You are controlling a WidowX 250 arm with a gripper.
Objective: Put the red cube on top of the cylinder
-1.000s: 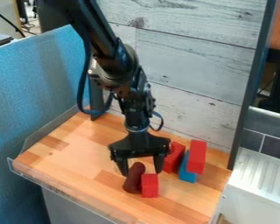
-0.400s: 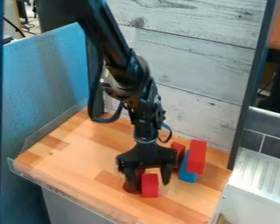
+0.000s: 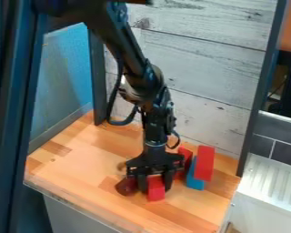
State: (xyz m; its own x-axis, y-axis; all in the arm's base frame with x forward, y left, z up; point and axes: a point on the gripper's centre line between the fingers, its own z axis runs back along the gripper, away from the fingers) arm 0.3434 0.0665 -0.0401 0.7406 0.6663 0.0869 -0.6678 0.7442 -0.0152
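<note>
Hand [image 3: 154,188] around cube [image 3: 156,194], wooden tabletop [image 3: 78,159], planked wall [image 3: 203,68]

Camera: a fixed one, above the wooden tabletop [image 3: 81,152] and out past its near edge, looking down at a slant.
Plank wall: straight ahead behind the tabletop [image 3: 214,68]; the view faces it at an angle, since the tabletop's near edge runs down toward the lower right.
Tabletop: middle distance, close enough to take up much of the lower half; its near corner at lower right runs past the bottom of the view.
Left side: a dark bar [image 3: 17,118] nearer the lens, covering part of the blue panel [image 3: 69,73] beyond.
Right side: the view takes in a ridged white surface [image 3: 269,186] beside the tabletop.
</note>
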